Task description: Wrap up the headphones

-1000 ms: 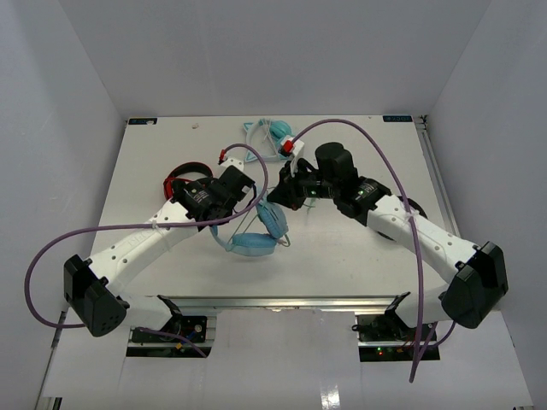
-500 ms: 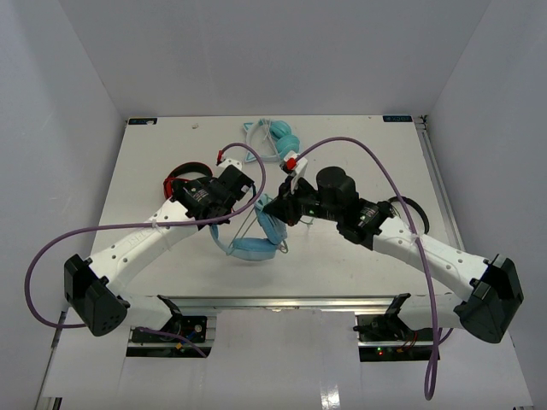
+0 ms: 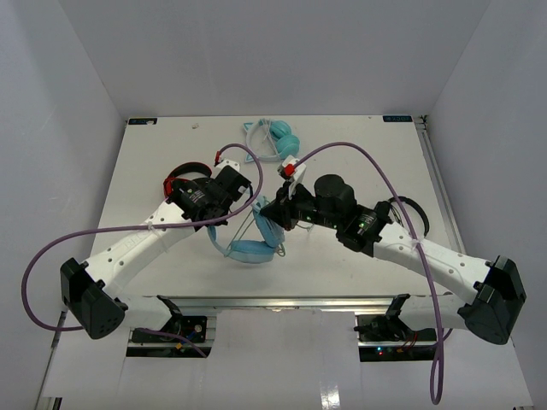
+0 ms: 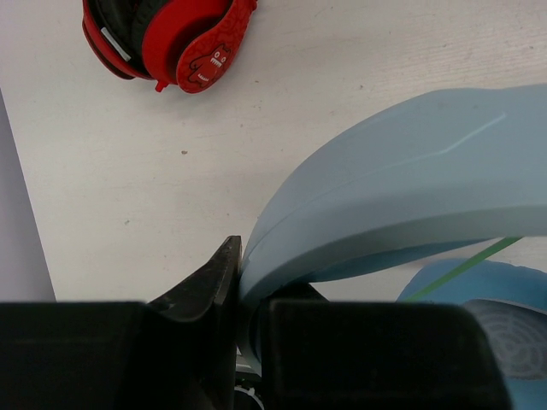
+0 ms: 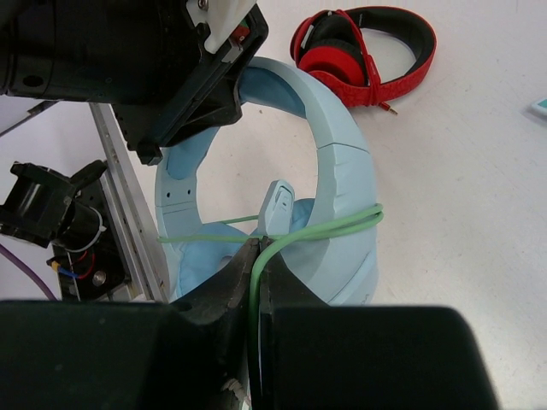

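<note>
Top external view: our right gripper (image 5: 256, 260), clamped on the cable (image 5: 329, 231), has moved toward the front over the mid-table headphones (image 3: 252, 250), our left gripper (image 4: 246, 289) pinching their headband (image 4: 402, 196), 1 wrap seemingly underway.

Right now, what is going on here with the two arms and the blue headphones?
The left gripper is shut on the headband of the light-blue headphones. The right gripper is shut on their pale-green cable, which runs across the band, so the wrapping seems under way. A red pair and a teal pair lie apart, untouched.
</note>
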`<action>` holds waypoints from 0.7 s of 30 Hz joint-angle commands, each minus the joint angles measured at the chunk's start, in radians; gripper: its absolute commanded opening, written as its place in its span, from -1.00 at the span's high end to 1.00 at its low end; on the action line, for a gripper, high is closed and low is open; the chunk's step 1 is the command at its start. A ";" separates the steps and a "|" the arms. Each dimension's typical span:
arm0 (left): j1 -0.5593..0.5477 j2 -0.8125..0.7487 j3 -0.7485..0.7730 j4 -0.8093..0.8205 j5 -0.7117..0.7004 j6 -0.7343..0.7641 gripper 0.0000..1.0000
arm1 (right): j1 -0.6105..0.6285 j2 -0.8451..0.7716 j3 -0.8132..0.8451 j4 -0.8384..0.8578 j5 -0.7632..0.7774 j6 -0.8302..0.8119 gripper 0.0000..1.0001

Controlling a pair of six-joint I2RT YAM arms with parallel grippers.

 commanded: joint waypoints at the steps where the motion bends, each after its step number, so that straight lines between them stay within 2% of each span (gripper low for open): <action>1: -0.003 -0.058 0.015 0.216 0.028 -0.072 1.00 | 0.062 -0.043 0.032 0.008 -0.075 0.010 0.85; 3: -0.003 -0.061 0.011 0.215 0.014 -0.065 1.00 | 0.062 -0.049 0.063 -0.043 0.015 -0.008 0.84; 6: -0.003 -0.058 0.009 0.211 -0.001 -0.063 1.00 | 0.062 -0.060 0.095 -0.082 0.058 -0.028 0.81; 13: -0.005 -0.020 0.033 0.199 -0.009 -0.089 1.00 | 0.063 -0.071 0.084 -0.034 -0.113 -0.016 0.81; 21: -0.005 -0.035 0.036 0.213 -0.001 -0.099 1.00 | 0.066 -0.103 -0.035 0.082 -0.179 0.038 0.77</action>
